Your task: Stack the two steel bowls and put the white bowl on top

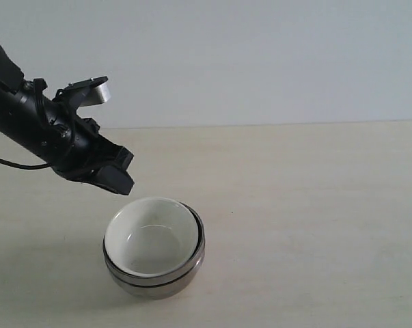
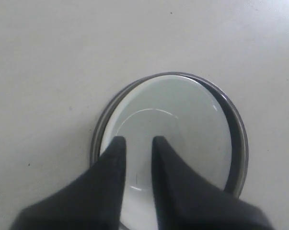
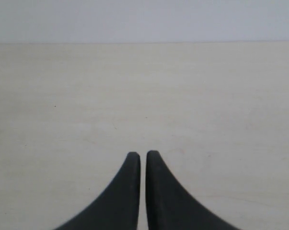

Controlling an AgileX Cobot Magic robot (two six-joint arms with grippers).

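Note:
The white bowl (image 1: pixel 151 239) sits nested, slightly tilted, inside the stacked steel bowls (image 1: pixel 166 284) near the table's front. Only the stack's shiny outer wall and dark rim lines show, so I cannot tell the two steel bowls apart. My left gripper (image 1: pixel 121 180) hangs just above and behind the stack's left rim. In the left wrist view the left gripper (image 2: pixel 138 141) is open over the white bowl (image 2: pixel 182 112), nothing between its fingers, with the steel rim (image 2: pixel 239 143) ringing the bowl. My right gripper (image 3: pixel 143 154) is shut over bare table and is outside the exterior view.
The pale table (image 1: pixel 308 205) stretches to the right and behind the stack, ending at a plain wall (image 1: pixel 260 55). A thin cable (image 1: pixel 14 166) trails from the left arm at the left edge.

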